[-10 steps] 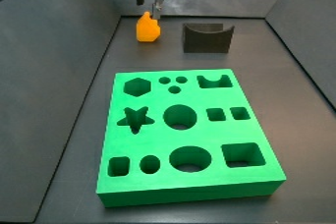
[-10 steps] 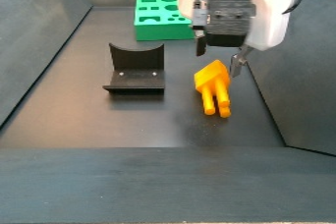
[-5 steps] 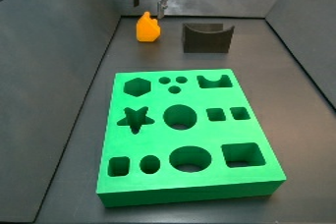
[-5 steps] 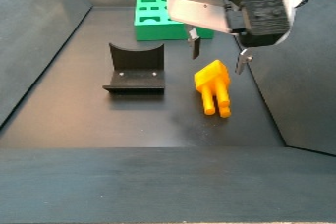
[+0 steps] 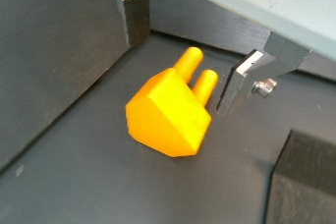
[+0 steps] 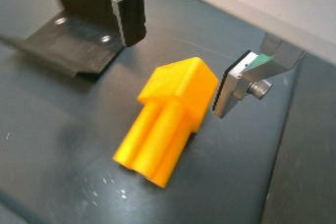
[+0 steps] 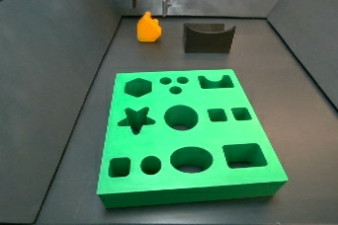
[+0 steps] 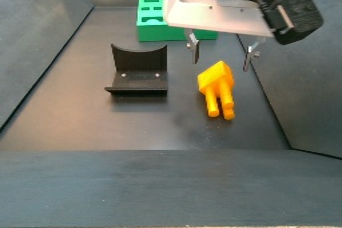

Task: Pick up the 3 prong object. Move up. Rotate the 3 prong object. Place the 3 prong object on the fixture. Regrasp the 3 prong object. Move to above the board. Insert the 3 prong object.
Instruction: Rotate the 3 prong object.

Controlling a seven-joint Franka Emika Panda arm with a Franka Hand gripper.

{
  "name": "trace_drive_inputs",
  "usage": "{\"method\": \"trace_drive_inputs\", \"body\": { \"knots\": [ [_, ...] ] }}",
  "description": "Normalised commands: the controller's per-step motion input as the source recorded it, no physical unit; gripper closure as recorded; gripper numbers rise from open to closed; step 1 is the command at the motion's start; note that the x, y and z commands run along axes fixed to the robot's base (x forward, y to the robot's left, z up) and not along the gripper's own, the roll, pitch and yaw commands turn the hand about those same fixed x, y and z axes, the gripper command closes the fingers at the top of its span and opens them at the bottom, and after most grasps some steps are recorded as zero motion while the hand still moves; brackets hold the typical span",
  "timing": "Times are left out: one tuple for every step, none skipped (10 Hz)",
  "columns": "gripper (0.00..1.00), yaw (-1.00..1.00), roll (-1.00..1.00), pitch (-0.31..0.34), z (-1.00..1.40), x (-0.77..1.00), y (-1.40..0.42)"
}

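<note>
The 3 prong object (image 8: 215, 87) is an orange-yellow block lying flat on the dark tray floor, with its prongs toward the near side in a side view. It also shows in a side view (image 7: 148, 28) and in both wrist views (image 5: 171, 110) (image 6: 168, 120). My gripper (image 8: 221, 54) hangs just above it, open and empty, one finger (image 5: 136, 17) on either side of it without touching. The gripper also shows in both wrist views (image 5: 188, 56) (image 6: 184, 56) and, largely cut off, in a side view (image 7: 162, 0). The fixture (image 8: 136, 70) stands beside the object. The green board (image 7: 192, 135) lies further off.
Sloping grey tray walls (image 8: 47, 52) enclose the floor on both sides. The fixture also shows in a wrist view (image 6: 73, 41) and in a side view (image 7: 208, 37), close to the object. The board's corner (image 8: 163, 20) is behind the gripper.
My gripper has turned about its vertical axis above the 3 prong object, so its fingers now straddle it. The object, fixture and board have not moved.
</note>
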Motion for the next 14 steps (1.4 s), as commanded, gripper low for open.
{"method": "trace_drive_inputs", "body": {
  "knots": [
    [0.0,1.0,0.08,-0.093,-0.02,0.03,0.0],
    [0.0,0.86,0.1,-0.112,-0.03,0.03,0.0],
    [0.0,0.6,0.1,-0.111,-0.03,0.03,0.0],
    [0.0,0.4,0.09,-0.11,-0.03,0.03,0.0],
    [0.0,0.25,0.09,-0.108,-0.03,0.02,0.0],
    [0.0,0.0,0.0,0.0,-1.0,0.0,0.0],
    [0.0,-0.03,0.0,-0.007,-1.0,0.01,0.0],
    [0.0,-0.03,0.02,-0.016,-1.0,0.02,0.01],
    [0.0,-0.03,0.04,-0.019,-1.0,0.03,0.02],
    [0.0,-0.02,0.06,-0.018,-1.0,0.04,0.02],
    [0.0,-0.02,0.08,-0.018,-0.95,0.04,0.02],
    [0.0,-0.02,0.1,-0.023,-0.85,0.04,0.02],
    [0.0,-0.01,0.11,-0.03,-0.75,0.04,0.02],
    [0.0,-0.01,0.13,-0.033,-0.62,0.03,0.01]
  ]
}}
